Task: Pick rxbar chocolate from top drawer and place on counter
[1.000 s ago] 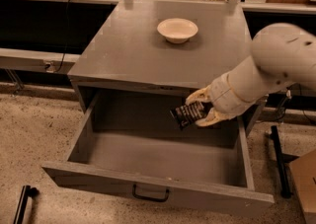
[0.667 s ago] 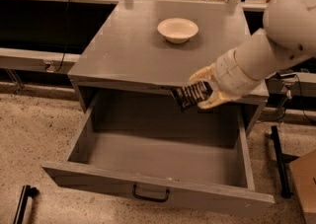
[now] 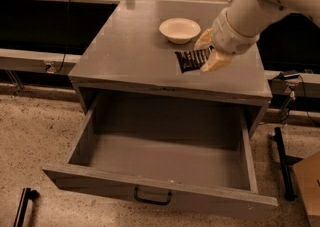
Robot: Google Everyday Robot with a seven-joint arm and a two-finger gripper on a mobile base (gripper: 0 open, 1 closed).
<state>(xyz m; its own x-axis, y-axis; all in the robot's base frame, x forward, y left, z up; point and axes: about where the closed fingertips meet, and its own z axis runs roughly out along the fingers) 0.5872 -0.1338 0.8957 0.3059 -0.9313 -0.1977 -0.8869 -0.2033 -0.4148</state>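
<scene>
My gripper is shut on the rxbar chocolate, a flat black bar with white lettering. It holds the bar just above the grey counter, right of centre and in front of the white bowl. The bar sticks out to the left of the fingers. The top drawer stands pulled wide open below, and its inside shows nothing in it. Its dark bar handle is on the front panel.
A white bowl sits on the counter behind the gripper. My white arm reaches in from the upper right. A dark post stands on the floor at the right, and a cardboard box corner is at the far right.
My gripper has lifted the bar out of the drawer, over the cabinet's front edge, and moved it up and back above the counter.
</scene>
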